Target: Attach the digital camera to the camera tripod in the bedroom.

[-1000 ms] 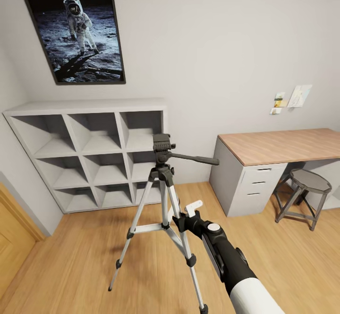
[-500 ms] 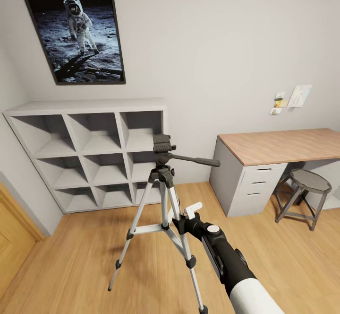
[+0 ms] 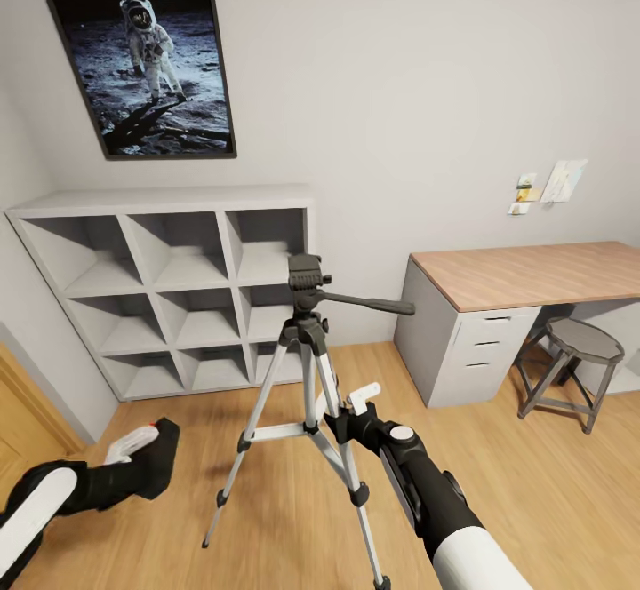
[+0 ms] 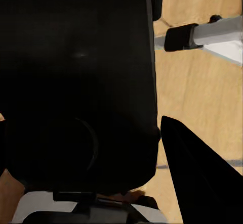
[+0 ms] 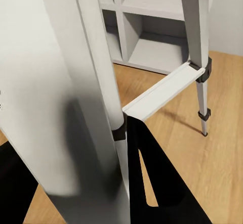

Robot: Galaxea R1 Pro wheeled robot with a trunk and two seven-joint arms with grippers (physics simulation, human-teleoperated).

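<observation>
Both grippers are busy. My right gripper (image 3: pixel 342 412) clamps a camera tripod (image 3: pixel 307 341) leg. My left gripper (image 3: pixel 142 452) holds the digital camera (image 3: pixel 158 461).

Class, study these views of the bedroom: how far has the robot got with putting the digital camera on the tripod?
Done: the left claw holds the digital camera. In hand: the right claw sits at a leg of the camera tripod, apparently steadying it. Left: the tripod head is bare, so the camera must be raised and attached.

camera tripod (image 3: pixel 309 368) on wood floor (image 3: pixel 551 492)
</observation>
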